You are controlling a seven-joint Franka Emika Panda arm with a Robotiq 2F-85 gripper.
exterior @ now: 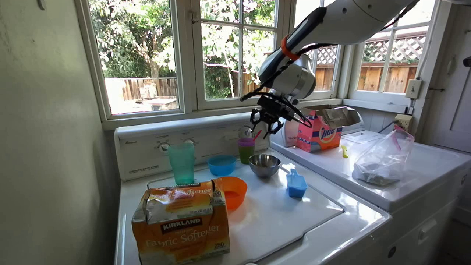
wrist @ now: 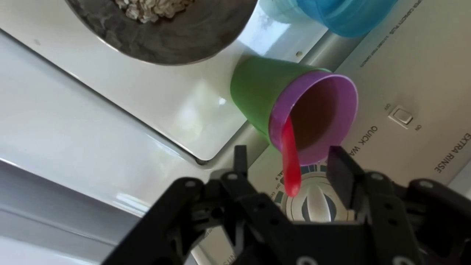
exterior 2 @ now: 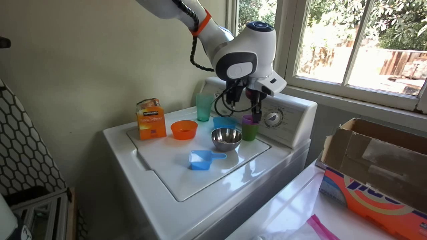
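Red utensil [wrist: 290, 167] leaning out over the rim of the purple cup [wrist: 347, 106], and we have the gripper [wrist: 288, 157] right there at its handle! Jaws parted, unclosed, we see its two fingers [wrist: 240, 160] standing one on each side, with a gap between each and the red. Look at the purple cup: nested in a green cup [wrist: 254, 88], near a back corner of the washer lid [wrist: 154, 95], just in front of the control panel [wrist: 397, 77], and in the wrist view we pick out the dial [wrist: 318, 204] just past the handle's tip. Just beside the cups, the metal bowl [wrist: 191, 42], pale flakes [wrist: 151, 9] down in the bottom, and the blue bowl [wrist: 353, 14] close to the panel! Over to an exterior view: we find the blue scoop [exterior: 296, 188] on the lid, the orange bowl [exterior: 238, 192] tucked partly behind the fabric softener box [exterior: 184, 228], the teal cup [exterior: 182, 163] standing tall, and on the neighbouring machine [exterior: 434, 165] a Tide box [exterior: 318, 136] near a clear plastic bag [exterior: 386, 158]
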